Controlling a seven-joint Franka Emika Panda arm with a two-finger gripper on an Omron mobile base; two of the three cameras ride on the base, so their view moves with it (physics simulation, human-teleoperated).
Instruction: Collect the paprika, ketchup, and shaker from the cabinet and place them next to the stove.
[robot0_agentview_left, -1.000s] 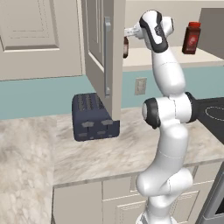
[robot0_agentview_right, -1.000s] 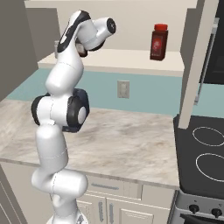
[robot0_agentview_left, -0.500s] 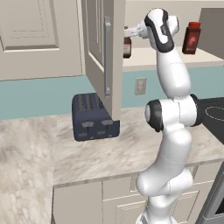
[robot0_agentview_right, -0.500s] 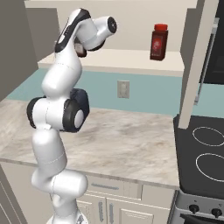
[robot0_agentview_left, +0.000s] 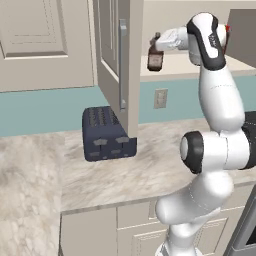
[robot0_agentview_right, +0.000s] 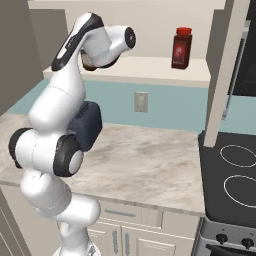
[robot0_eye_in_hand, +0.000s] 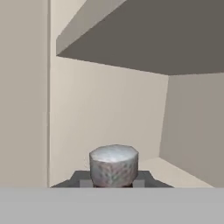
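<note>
My gripper (robot0_agentview_left: 156, 48) is shut on the shaker (robot0_agentview_left: 155, 60), a dark brown bottle with a silvery cap (robot0_eye_in_hand: 113, 164). It holds the bottle by the top, at the left front of the cabinet's cream shelf (robot0_agentview_left: 175, 74), just right of the open panelled door (robot0_agentview_left: 111, 55). In the hand view the cap sits between my dark fingers (robot0_eye_in_hand: 145, 178), with the cabinet's bare inner corner behind it. A red-capped dark red jar (robot0_agentview_right: 181, 47) stands upright on the shelf (robot0_agentview_right: 150, 67) further right. The black stove (robot0_agentview_right: 235, 172) lies at the right end of the counter.
The door's silver bar handle (robot0_agentview_left: 122, 65) hangs close to the left of the shaker. A dark blue-grey toaster (robot0_agentview_left: 107, 133) stands on the marble counter (robot0_agentview_right: 150, 160) below the door. A wall outlet (robot0_agentview_right: 140, 102) sits under the shelf. A second cabinet door (robot0_agentview_right: 225, 70) stands open beside the stove.
The hand with the shaker has drawn a little to the right, away from the door, and the arm's elbow has swung right and down. The red jar has stayed put.
</note>
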